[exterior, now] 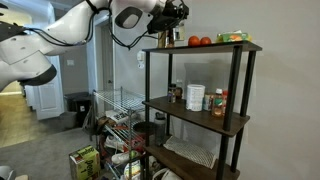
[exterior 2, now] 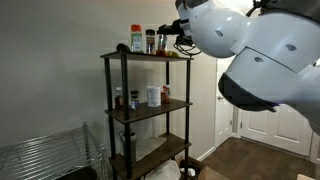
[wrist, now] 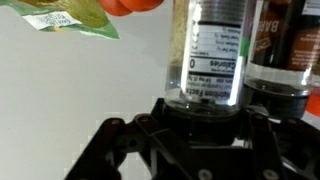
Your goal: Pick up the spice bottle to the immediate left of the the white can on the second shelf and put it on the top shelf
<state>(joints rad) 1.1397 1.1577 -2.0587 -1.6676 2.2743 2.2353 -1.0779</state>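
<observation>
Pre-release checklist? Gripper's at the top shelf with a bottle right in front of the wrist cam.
1. Spice bottle up at top shelf level: ok.
2. Bottle base seated on the board: cannot tell.
3. Gripper clamped or released: clamped.
4. Gap to the dark bottle beside it: cannot tell, looks tight in the wrist view.
5. Tomatoes apart from the bottle: ok.
6. White can upright on the second shelf: ok.

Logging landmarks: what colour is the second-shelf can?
The can is white, clearest in an exterior view.
</observation>
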